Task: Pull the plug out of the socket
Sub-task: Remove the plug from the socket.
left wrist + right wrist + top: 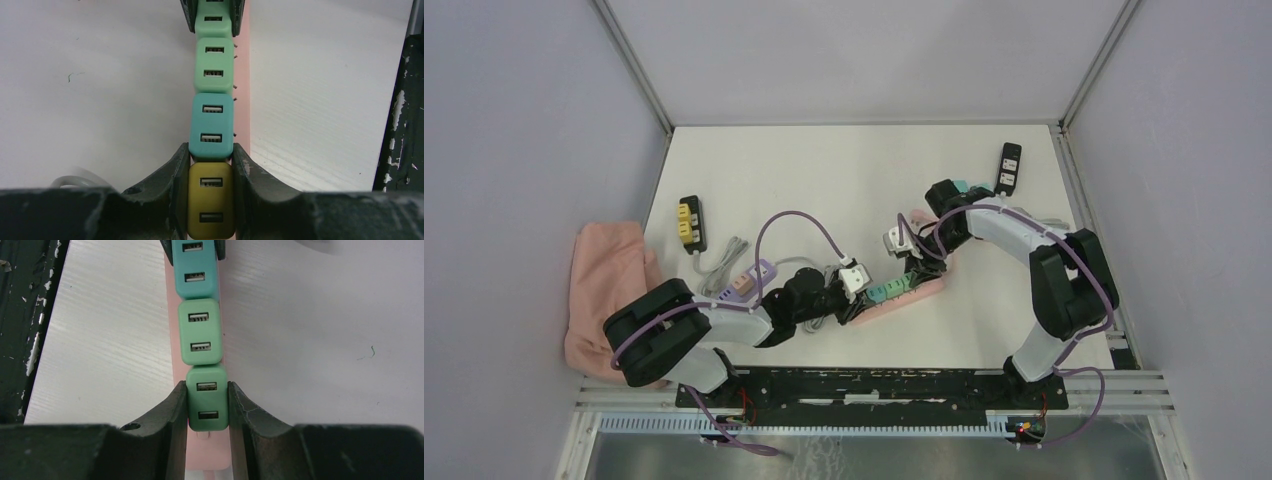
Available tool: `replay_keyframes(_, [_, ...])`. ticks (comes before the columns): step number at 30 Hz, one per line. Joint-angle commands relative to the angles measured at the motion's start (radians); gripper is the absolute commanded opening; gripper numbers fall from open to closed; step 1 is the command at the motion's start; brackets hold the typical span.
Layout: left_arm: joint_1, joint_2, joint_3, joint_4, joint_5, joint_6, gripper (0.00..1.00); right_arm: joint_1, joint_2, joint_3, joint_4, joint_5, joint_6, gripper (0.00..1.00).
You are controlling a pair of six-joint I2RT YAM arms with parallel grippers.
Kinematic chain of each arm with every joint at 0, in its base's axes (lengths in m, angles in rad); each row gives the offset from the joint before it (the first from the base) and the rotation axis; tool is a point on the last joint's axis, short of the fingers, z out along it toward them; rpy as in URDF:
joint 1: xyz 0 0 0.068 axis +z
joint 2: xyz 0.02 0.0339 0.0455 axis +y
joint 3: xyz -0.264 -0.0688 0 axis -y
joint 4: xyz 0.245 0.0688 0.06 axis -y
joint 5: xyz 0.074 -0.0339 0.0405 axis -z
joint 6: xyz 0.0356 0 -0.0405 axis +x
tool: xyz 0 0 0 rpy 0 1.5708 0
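White table point(844, 170), matte and faintly ribbed, with a pink socket strip point(886, 310) lying flat and slanted near the middle of the front half. To the left, a black strip with yellow sockets point(690, 222), and nearer the front a pale strip point(742, 283) beside a looped grey cable point(724, 262). At the far right corner another black strip point(1009, 167); at the left edge a bunched pink cloth point(609, 285), partly off the surface.

Smooth matt plastic on the yellow plug point(211, 200) between the left jaws and the green plug point(207, 400) between the right jaws; scuffed matt black jaws; faintly grained matt table point(300, 315).
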Motion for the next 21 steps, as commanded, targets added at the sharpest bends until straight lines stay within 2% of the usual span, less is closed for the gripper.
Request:
replay_keyframes(1, [0.007,0.022,-0.003,-0.072,-0.037,0.039,0.03,0.071,-0.027,0.024,-0.035,-0.077,0.050,0.00])
replay_keyframes(7, [0.008,0.023,-0.004,-0.072,-0.035,0.039,0.03,0.030,-0.014,0.064,0.004,-0.095,0.153,0.00])
replay_keyframes(13, [0.006,0.024,-0.005,-0.071,-0.034,0.043,0.03,-0.060,-0.037,0.010,-0.042,-0.046,0.042,0.00])
replay_keyframes(17, [0.007,0.031,-0.002,-0.072,-0.031,0.044,0.03,0.009,-0.026,0.016,-0.110,-0.090,-0.037,0.00])
replay_keyframes(21, [0.007,0.029,-0.002,-0.072,-0.027,0.043,0.03,0.089,-0.005,0.051,-0.086,-0.129,0.047,0.00])
